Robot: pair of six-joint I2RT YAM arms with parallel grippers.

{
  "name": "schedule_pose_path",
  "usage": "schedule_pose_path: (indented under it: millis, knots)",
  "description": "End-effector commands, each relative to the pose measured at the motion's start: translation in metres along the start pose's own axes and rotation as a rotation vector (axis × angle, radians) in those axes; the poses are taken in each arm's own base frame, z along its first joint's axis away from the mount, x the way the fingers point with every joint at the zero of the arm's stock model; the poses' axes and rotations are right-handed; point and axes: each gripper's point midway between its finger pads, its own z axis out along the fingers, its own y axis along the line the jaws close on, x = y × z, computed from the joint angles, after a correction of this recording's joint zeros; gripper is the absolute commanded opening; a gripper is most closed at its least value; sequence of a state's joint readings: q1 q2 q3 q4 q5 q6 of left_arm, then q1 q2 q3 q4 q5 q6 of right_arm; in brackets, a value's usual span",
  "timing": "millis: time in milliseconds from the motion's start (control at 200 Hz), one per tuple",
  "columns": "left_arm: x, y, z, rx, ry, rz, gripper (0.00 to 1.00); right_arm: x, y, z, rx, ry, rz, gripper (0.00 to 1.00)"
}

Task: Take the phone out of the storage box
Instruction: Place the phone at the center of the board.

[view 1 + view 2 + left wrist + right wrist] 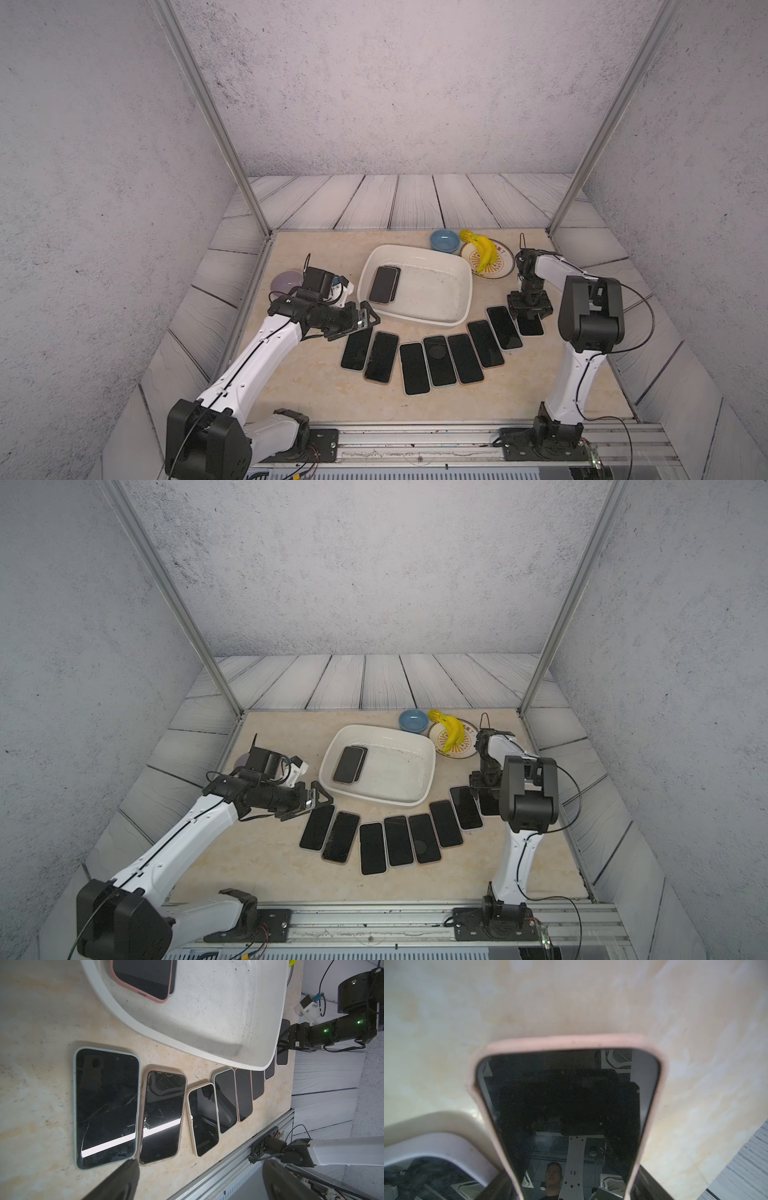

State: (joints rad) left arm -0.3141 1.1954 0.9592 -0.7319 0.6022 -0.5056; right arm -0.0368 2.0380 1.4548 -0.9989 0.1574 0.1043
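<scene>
My right claw (530,318) points straight down at the right end of the row, its fingers pressed to the long edges of the end phone (531,329). My left claw (357,326) gapes wide and holds nothing, just off the tub's near left corner.

In both top views the white tub (417,320) sits mid-table. The top phone (384,284) lies on another one at the tub's left end, and the rest of the floor is bare. The row of phones (439,360) curves along the near rim, close but apart from it. Open tabletop (332,399) runs between the row and the rail. In a top view my right claw (528,796) covers part of the end phone.

The left wrist view adds cracked glass on the first phone (106,1105) and its neighbour (162,1115), and a pink case around the top phone (143,978).

Only the right wrist view shows the grip. Dark fingers (652,1186) flank the pink case, with bare table beyond.
</scene>
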Motion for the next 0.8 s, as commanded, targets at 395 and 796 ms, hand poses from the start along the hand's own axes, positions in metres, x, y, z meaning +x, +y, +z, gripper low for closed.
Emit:
schedule_pose_path:
  millis: [395,796]
  knots:
    - [0.002,0.004,-0.006,-0.016,-0.017,-0.014,0.98,0.068,0.071,0.026,-0.238,0.199,0.041,0.65]
    - [0.004,0.004,-0.013,-0.026,-0.04,0.001,0.99,0.09,0.09,0.024,-0.176,0.228,-0.009,0.78]
